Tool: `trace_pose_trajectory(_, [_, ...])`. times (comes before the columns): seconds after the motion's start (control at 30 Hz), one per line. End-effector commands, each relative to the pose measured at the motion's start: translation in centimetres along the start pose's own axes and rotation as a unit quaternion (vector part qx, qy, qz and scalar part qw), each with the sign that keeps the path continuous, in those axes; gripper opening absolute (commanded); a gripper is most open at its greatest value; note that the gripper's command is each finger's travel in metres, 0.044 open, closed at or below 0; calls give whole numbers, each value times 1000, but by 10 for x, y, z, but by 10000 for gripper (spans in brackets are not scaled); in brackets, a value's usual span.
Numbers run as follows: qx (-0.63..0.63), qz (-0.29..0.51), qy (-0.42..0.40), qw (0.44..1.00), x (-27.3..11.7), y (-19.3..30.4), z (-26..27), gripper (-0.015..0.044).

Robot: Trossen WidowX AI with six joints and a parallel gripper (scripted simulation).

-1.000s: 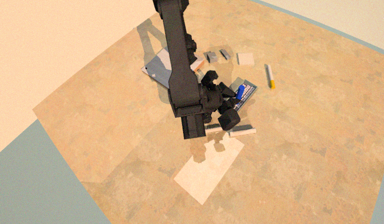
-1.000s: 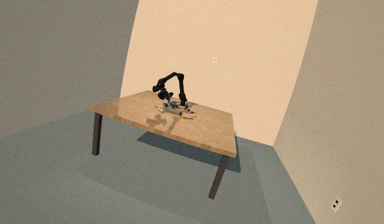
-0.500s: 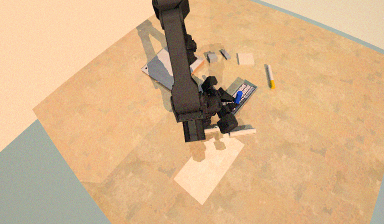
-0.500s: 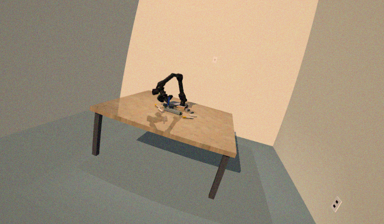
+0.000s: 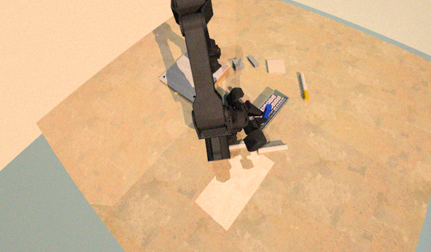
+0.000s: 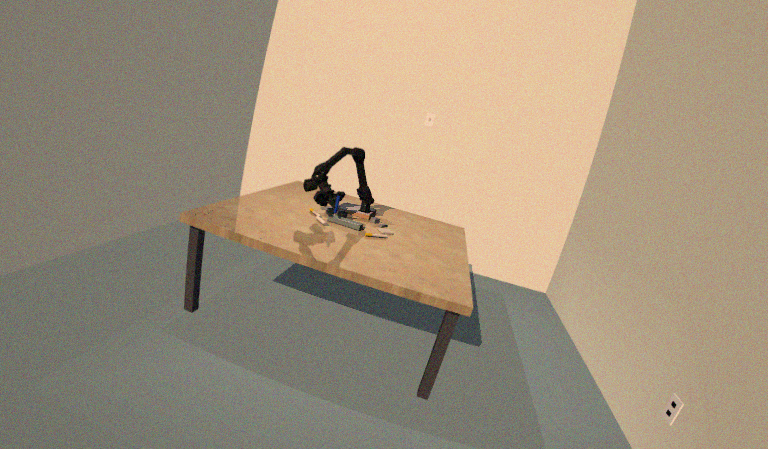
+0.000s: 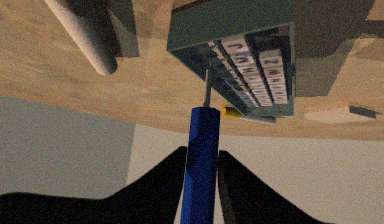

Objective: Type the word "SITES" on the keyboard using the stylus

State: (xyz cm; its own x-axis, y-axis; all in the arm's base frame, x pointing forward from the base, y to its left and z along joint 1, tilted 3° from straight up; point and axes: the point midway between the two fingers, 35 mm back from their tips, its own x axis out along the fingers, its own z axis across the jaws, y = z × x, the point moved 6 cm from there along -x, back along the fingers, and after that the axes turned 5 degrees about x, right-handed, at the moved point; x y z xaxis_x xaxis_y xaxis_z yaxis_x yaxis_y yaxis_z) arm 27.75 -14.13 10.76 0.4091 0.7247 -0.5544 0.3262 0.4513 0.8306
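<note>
My gripper (image 5: 264, 115) (image 7: 202, 155) is shut on the blue stylus (image 5: 267, 110) (image 6: 337, 203) (image 7: 201, 169), and its thin grey tip points away from the fingers. The keyboard (image 5: 266, 94) (image 6: 345, 223) (image 7: 215, 29) has a grey-green case and rows of pale keys. In the wrist view the stylus tip overlaps the dark, shaded key area near the keyboard's left edge. Contact between the tip and a key cannot be told. A J and a Z show on nearer keys; the letters by the tip are too dark to read. In the top view the gripper and stylus hide part of the keyboard.
A yellow-ended marker (image 5: 303, 81) (image 6: 376, 235) (image 7: 231, 112) lies beyond the keyboard. A white cylinder (image 5: 272, 148) (image 7: 82, 31) lies beside it, near a white sheet (image 5: 235, 195). A pale square block (image 5: 275, 66) and small grey blocks (image 5: 237, 64) (image 5: 253, 61) lie near the arm's base.
</note>
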Motion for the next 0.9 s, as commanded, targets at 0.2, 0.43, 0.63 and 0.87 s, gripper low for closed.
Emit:
trace_pose_trajectory(0.2, [-3, 1, 0, 1000, 3, -5, 1, 81])
trace_pose_trajectory(0.43, [-3, 1, 0, 1000, 5, -8, 1, 81])
trace_pose_trajectory(0.63, [-3, 1, 0, 1000, 6, -10, 1, 81])
trace_pose_trajectory(0.87, [-3, 0, 0, 1000, 7, -13, 1, 81])
